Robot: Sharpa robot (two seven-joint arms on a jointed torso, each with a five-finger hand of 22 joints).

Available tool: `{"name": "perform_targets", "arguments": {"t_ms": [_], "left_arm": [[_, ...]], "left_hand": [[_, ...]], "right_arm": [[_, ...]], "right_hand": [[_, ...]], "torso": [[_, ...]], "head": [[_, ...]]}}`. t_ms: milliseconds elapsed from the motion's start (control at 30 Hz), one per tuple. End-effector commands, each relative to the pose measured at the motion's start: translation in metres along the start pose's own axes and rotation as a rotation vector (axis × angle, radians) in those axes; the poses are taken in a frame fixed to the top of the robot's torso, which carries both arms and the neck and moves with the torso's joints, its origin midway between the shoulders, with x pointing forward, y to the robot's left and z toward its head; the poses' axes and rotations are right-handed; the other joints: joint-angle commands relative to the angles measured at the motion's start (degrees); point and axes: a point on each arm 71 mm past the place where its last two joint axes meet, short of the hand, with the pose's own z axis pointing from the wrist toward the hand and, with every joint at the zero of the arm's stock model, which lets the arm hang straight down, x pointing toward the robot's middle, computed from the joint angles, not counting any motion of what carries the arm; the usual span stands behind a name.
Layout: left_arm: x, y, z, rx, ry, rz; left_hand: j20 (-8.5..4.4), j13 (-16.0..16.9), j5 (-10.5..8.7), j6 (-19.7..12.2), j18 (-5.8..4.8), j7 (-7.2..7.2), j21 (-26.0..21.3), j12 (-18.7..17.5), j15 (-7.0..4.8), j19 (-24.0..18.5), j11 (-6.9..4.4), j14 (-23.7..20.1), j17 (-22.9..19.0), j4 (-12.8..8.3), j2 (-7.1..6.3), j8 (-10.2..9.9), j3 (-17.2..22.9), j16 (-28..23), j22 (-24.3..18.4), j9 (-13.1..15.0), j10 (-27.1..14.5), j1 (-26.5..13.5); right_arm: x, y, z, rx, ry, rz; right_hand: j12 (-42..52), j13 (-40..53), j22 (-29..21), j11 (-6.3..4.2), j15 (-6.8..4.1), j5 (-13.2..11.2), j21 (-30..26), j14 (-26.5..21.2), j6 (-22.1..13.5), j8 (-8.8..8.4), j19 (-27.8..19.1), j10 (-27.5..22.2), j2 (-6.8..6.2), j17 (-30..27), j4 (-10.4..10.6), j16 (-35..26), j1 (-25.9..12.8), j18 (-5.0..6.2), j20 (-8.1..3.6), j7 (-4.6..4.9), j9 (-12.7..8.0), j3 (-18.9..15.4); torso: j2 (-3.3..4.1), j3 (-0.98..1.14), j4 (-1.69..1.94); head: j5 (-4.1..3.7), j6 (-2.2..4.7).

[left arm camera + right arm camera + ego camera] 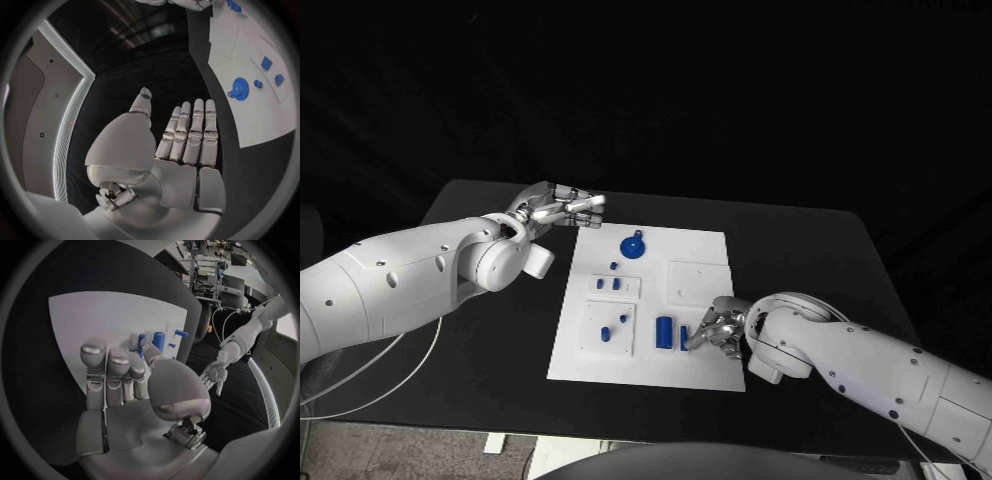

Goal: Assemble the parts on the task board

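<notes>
Nearest, the right hand [718, 330] hovers over the white task board's [697, 275] right side, fingers curled beside a lying blue bar [665, 331]; whether it grips anything, I cannot tell. Further back lies a round blue part [633, 246]. Farthest, the left hand [560, 210] hovers empty, fingers straight. A clumsy nudge could shift the bar.

Blue parts [633, 246] on a white task board [704, 250], black table [790, 240], silver hands on white arms [387, 285].
</notes>
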Motion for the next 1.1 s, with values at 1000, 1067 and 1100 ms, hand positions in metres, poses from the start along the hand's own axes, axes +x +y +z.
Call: {"name": "perform_targets", "arguments": {"t_ms": [1000,1067,1100], "left_arm": [[-0.011,-0.002,0.001,0.04,-0.069,0.001],[-0.015,-0.001,0.002,0.044,-0.087,-0.001],[-0.018,-0.001,0.002,0.046,-0.098,-0.003]], "left_hand": [[-0.04,0.06,0.26,1.38,0.47,-0.47,0.23,0.02,-0.21,0.2,-0.43,0.5,-0.03,-0.96,1.6,0.04,-0.67,-0.27,-0.02,0.09,0.51,0.58],[-0.06,0.06,0.18,1.46,0.41,-0.5,0.21,0.03,-0.23,0.15,-0.42,0.57,-0.03,-1.16,2.07,0.07,-0.93,-0.25,-0.05,0.1,0.55,0.56],[-0.07,0.05,0.07,1.5,0.37,-0.52,0.19,0.03,-0.23,0.12,-0.42,0.59,-0.04,-1.2,2.28,0.04,-1.14,-0.26,-0.06,0.09,0.54,0.51]], "right_arm": [[-0.063,-0.014,-0.001,-0.268,-0.155,0.302],[-0.085,-0.017,0.0,-0.316,-0.218,0.359],[-0.096,-0.019,0.0,-0.333,-0.251,0.389]], "right_hand": [[-3.18,-2.39,-1.94,1.62,0.89,-0.58,-8.9,-0.63,-5.55,0.01,2.68,-3.19,-3.31,-2.16,8.21,-4.27,-2.58,1.94,0.64,2.18,0.53,-11.53],[-7.09,-4.94,-4.4,1.87,1.2,-0.34,-16.01,-2.2,-6.09,-0.04,1.51,-5.64,-2.03,-5.2,6.77,-8.08,-1.05,2.29,0.96,2.53,0.49,-10.76],[-12.57,-8.58,-6.53,1.99,1.35,-0.36,-21.82,-3.38,-6.16,-0.05,0.15,-9.12,-0.64,-5.96,5.38,-9.32,0.85,2.81,1.11,2.66,0.45,-9.57]], "torso": [[-0.28,-0.17,-0.34],[-0.41,-0.19,-0.48],[-0.47,-0.19,-0.56]], "head": [[-1.86,5.44],[-2.34,7.05],[-2.41,7.84]]}}
